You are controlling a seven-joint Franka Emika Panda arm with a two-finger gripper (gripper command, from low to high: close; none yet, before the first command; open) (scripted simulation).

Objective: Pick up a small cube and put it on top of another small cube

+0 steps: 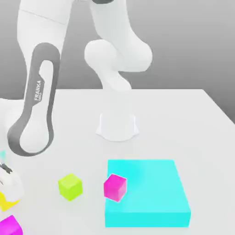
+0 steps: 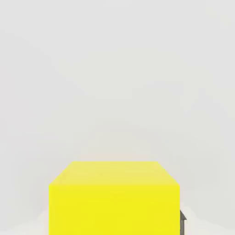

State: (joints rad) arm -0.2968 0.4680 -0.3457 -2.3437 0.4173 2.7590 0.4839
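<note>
The small cube point(image 1: 4, 201) is bright yellow and sits at the far left edge of the exterior view, on the white table. My gripper point(image 1: 6, 193) comes down over it, the white hand just above it. In the hand view the small cube point(image 2: 114, 202) looms large and close, and a dark fingertip point(image 2: 183, 222) presses against its side. The gripper is shut on the cube. Part of the cube is cut off by the picture's edge in the exterior view.
A lime cube point(image 1: 70, 187) stands to the right of the gripper. One magenta cube point(image 1: 114, 187) rests at the left edge of the flat cyan block point(image 1: 151, 197); another magenta cube point(image 1: 9, 226) lies near the bottom left corner. The arm's base point(image 1: 117, 126) stands behind.
</note>
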